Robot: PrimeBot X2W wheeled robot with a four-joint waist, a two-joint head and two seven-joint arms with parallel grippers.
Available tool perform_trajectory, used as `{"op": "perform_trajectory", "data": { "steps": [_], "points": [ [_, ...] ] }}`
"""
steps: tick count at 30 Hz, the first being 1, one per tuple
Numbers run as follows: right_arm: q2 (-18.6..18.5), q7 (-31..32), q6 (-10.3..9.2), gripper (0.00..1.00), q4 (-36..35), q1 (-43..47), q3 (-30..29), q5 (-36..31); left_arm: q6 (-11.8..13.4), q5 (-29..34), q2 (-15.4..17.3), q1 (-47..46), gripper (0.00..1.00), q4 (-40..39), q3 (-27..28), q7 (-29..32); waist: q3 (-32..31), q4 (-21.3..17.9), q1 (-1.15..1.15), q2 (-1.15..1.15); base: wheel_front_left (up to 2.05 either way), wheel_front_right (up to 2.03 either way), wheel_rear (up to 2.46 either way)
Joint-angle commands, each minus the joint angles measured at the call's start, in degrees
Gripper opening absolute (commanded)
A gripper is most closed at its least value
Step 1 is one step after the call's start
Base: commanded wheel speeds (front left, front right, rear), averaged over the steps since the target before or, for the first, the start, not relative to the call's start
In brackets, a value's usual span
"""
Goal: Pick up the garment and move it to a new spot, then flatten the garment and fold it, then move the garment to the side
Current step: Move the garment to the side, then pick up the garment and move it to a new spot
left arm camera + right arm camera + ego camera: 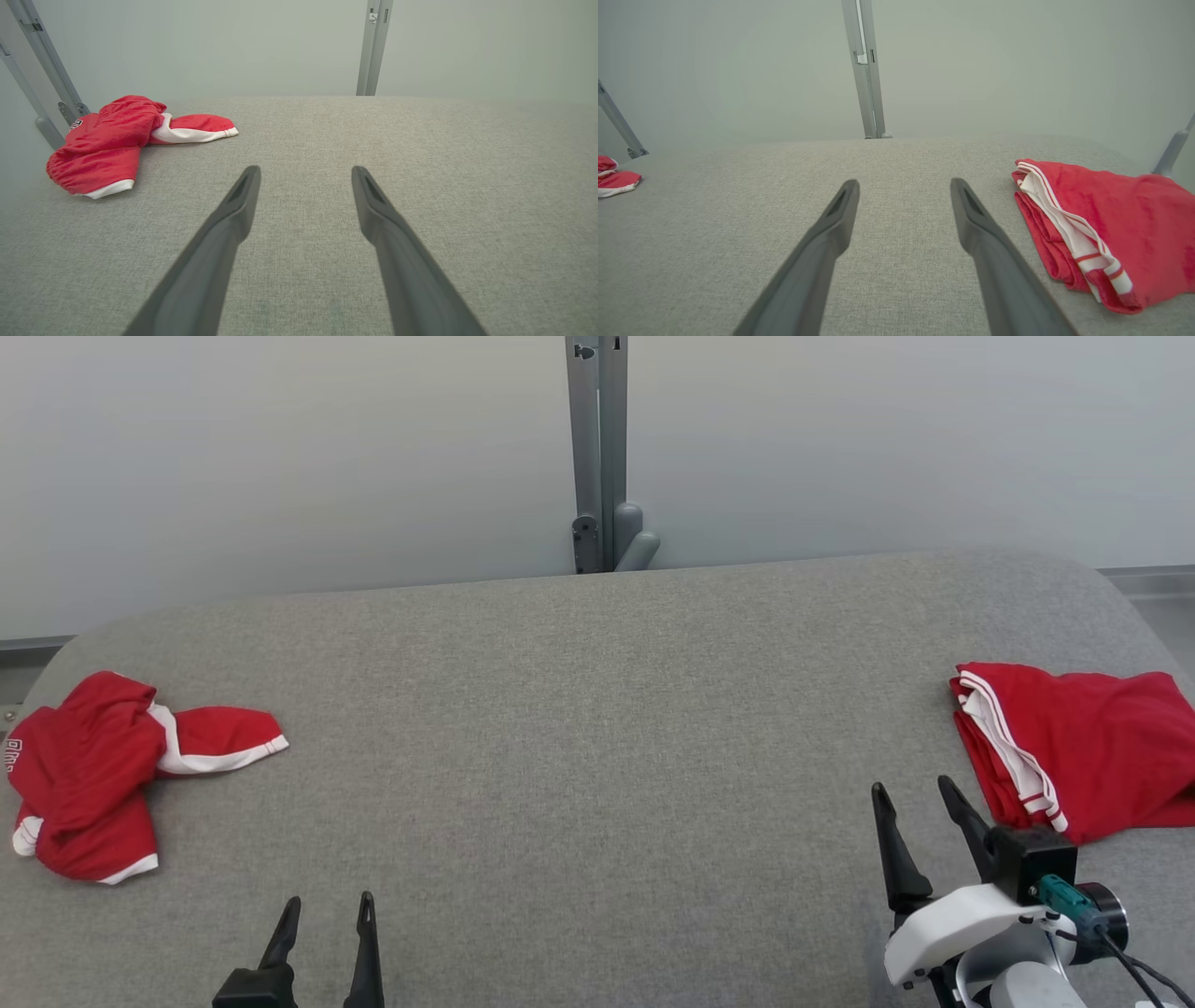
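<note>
Grey woven cloth covered the table (pixel 597 709) from side to side, with a pale wall (pixel 280 457) behind it. Item one, my left gripper (pixel 330 899): low at the near edge, jaws spread wide, nothing between them, fingers pointing toward the far side over bare cloth. Item two, my right gripper (pixel 911 786): near edge on the right, likewise spread and empty. Item three, the crumpled red garment (pixel 84 775) with white trim: it lay heaped at the table's left end, ahead of the left gripper and off to its left, well apart from it. Its bulk ran roughly from far to near along that end, and one white-edged flap reached out toward the table's middle. I judged this the piece to be picked up, since it was neither flat nor folded. The left arm was plainly the nearer; the right gripper was separated from the heap by almost the whole width of the table. Nothing lay between the left gripper and the heap. Item four, a folded red garment (pixel 1092 747) with white stripes: flat at the right end, just beside the right gripper and a little beyond it, not touching, apparently already set aside. Item five, a grey metal post (pixel 597 448): upright behind the far edge at the centre, clear of any reach toward the left.
</note>
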Motion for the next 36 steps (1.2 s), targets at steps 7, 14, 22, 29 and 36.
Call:
{"op": "perform_trajectory", "data": {
  "steps": [7,14,22,29,36],
  "points": [
    [-0.11,0.01,-0.09,1.0,-0.96,1.69,0.97,1.03,0.17,-0.28,0.06,0.44,1.0,-0.97,0.05,0.01,0.67,0.35,0.0,0.48,0.0,0.0,0.0],
    [-0.11,0.01,-0.09,1.0,-1.47,1.59,1.75,0.83,0.48,-0.66,0.14,-1.95,1.0,-0.2,0.89,0.01,2.16,5.5,0.0,0.48,0.0,0.0,0.0],
    [-0.12,0.01,-0.09,1.0,-2.13,0.92,4.03,2.08,-0.18,0.43,0.13,-2.78,1.0,0.15,4.11,0.01,3.83,17.95,0.0,0.48,0.0,0.0,0.0],
    [-0.15,0.01,-0.09,1.0,-2.08,0.22,5.87,2.19,-0.56,0.83,0.07,-2.24,1.0,-0.15,6.73,0.01,4.67,28.55,0.0,0.48,0.0,0.0,0.0],
    [-0.2,0.01,-0.09,1.0,-0.71,-2.72,9.24,1.82,-0.13,-2.66,0.06,-0.73,1.0,-1.5,8.3,0.01,6.44,30.92,0.0,0.48,0.0,0.0,0.0]
  ]
}}
